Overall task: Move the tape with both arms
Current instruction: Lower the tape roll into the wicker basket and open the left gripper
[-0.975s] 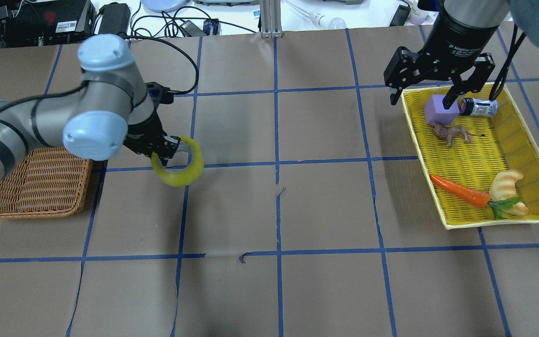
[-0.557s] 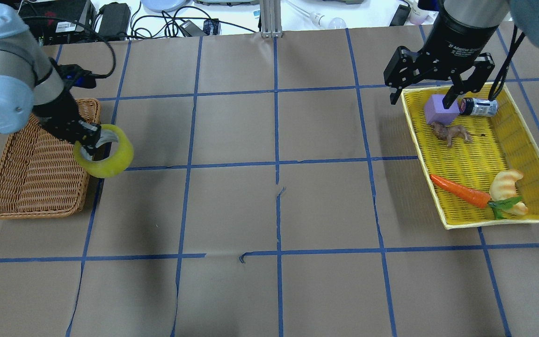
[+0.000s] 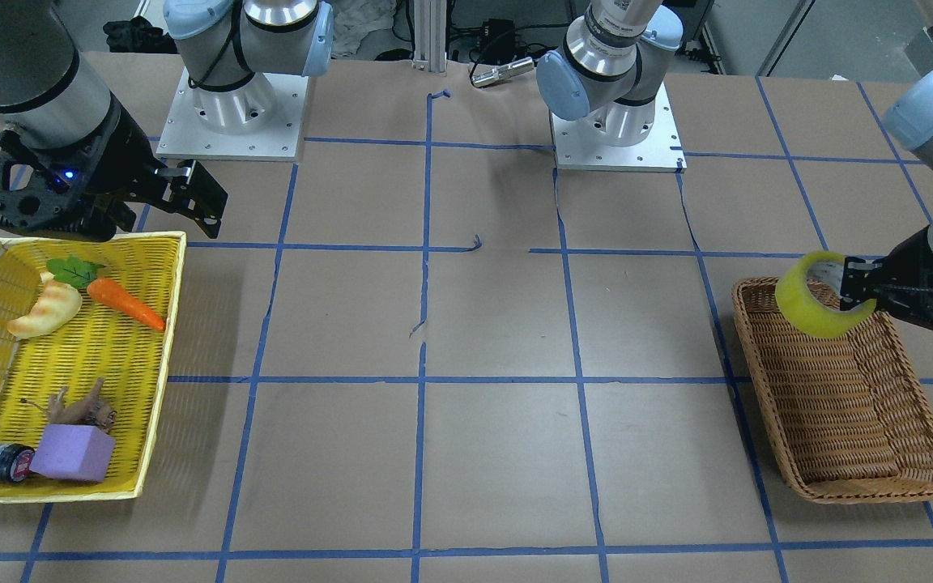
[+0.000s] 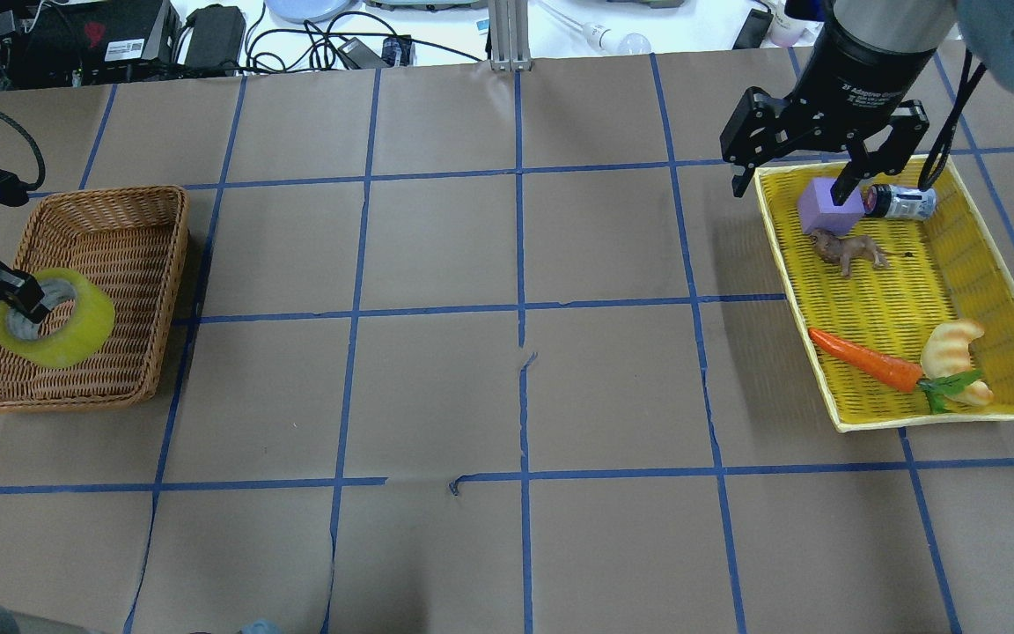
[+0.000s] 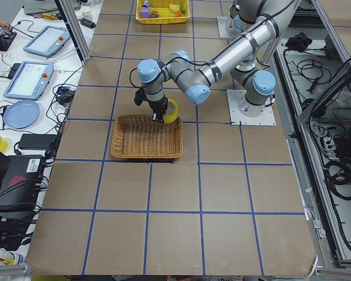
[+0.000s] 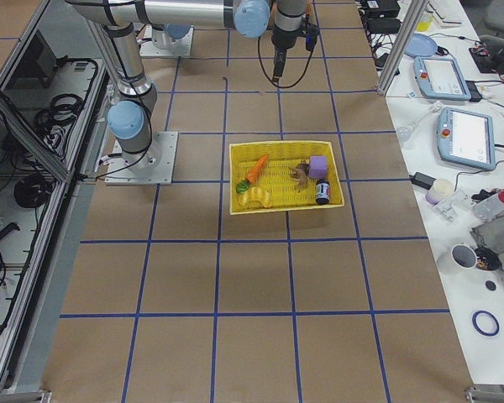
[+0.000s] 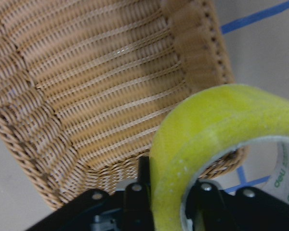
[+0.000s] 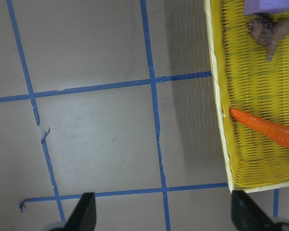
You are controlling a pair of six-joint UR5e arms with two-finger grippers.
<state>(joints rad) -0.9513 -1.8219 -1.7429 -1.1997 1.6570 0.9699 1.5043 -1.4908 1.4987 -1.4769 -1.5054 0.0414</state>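
The left gripper (image 4: 28, 303) was clamped on the tape (image 4: 67, 333). One finger reached inside the roll's pale core and the other pressed on the yellow outside, so the wall of the roll sat pinched between them. The wrist view showed the same grip from close up, with the yellow band (image 7: 207, 125) curving up out of the black fingers and printed lettering on the core at the right edge. The roll was tilted, its open hole facing partly upward.

Under it lay the wicker basket (image 4: 111, 229). The tape hung over the part of the basket nearest the robot, close to the rim (image 3: 758, 295), and looked lifted clear of the woven floor. From the left end of the table, the roll (image 5: 172, 111) showed just above the basket's (image 5: 146, 137) corner on the robot's side.

Well apart, at the other end of the brown table (image 4: 516, 396), the right gripper (image 4: 791, 189) hung with its fingers spread wide and nothing between them. It was beside the inner edge of the yellow tray (image 4: 877, 299). Its wrist camera looked down on bare paper and blue grid lines, with the tray's edge (image 8: 216, 96) at the right.

In the tray lay a purple block (image 4: 826, 207), a small dark can (image 4: 903, 202) on its side, a brown toy animal (image 4: 846, 249), a carrot (image 4: 863, 359) and a croissant (image 4: 951, 348).
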